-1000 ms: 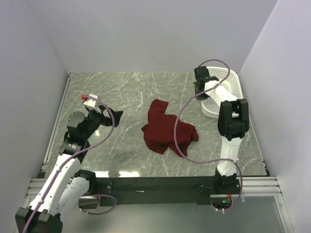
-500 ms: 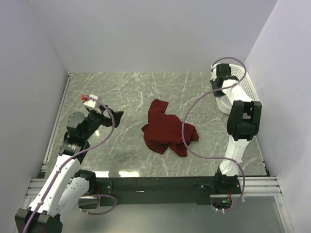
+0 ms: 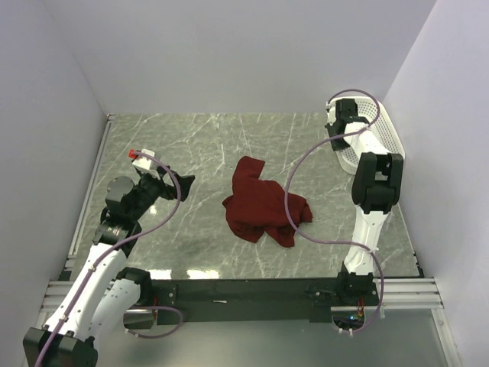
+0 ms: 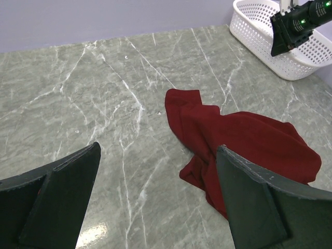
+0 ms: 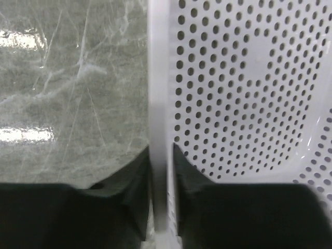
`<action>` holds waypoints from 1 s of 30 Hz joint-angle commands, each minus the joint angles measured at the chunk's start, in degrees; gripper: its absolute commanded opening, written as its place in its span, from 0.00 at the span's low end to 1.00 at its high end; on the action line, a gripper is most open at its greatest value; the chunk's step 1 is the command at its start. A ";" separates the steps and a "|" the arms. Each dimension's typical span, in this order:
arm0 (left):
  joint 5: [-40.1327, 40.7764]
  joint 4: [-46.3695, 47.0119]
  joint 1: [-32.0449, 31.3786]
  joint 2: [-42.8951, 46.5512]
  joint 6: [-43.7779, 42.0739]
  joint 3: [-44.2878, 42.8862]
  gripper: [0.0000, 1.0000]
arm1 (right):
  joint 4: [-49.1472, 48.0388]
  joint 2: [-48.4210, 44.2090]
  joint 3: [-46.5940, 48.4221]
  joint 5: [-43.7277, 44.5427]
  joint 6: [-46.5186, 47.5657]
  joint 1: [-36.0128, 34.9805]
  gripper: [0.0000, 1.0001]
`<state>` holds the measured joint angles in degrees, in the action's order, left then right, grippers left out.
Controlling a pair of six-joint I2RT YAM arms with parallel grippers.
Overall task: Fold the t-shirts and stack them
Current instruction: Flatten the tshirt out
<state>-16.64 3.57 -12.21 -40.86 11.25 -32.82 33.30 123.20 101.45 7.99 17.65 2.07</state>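
Observation:
One maroon t-shirt (image 3: 263, 203) lies crumpled in the middle of the marble table; it also shows in the left wrist view (image 4: 236, 140). My left gripper (image 3: 177, 183) is open and empty, hovering left of the shirt, with its dark fingers (image 4: 57, 194) spread wide. My right gripper (image 3: 341, 118) is at the far right corner, opening around the rim of the white perforated basket (image 3: 378, 138). In the right wrist view the rim (image 5: 160, 93) runs straight between the two slightly open fingers (image 5: 129, 192).
The basket (image 4: 270, 36) stands against the right wall at the back. Grey walls close the table on the left, back and right. A purple cable (image 3: 294, 206) from the right arm hangs over the shirt's right side.
My right arm has carried the basket from further left and nearer to the back right corner by the wall. The left arm and the shirt have not moved.

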 commanded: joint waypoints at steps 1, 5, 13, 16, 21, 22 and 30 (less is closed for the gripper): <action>-0.93 1.26 -0.27 0.17 -0.87 -1.99 0.99 | -1.39 -1.03 1.65 1.41 0.54 0.13 0.31; -4.17 2.05 -0.45 0.17 -0.96 -1.72 1.00 | -1.22 -3.92 0.69 0.37 0.19 0.13 0.68; -14.21 5.22 -9.82 -4.13 -5.34 0.04 0.99 | -1.92 -26.49 -8.80 -15.76 1.59 -0.66 0.92; -12.10 2.32 -16.59 -6.86 -10.08 -1.28 0.99 | -3.06 -37.65 -17.75 -30.49 4.05 -0.66 0.93; -11.22 -2.34 -27.85 -11.78 -26.60 -3.74 0.92 | -4.38 -59.94 -39.63 -61.82 17.29 -0.31 0.93; -10.09 -2.17 -31.61 -12.39 -31.41 -3.92 0.92 | -4.64 -62.96 -42.53 -66.04 18.64 -0.39 0.93; -5.24 -2.26 -43.07 -30.04 -49.10 -13.22 0.92 | -10.18 -75.30 -55.39 -68.90 11.36 7.41 0.92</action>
<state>-23.73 0.86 -53.34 -66.41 -27.35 -41.01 26.81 47.92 46.24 -57.12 30.98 5.34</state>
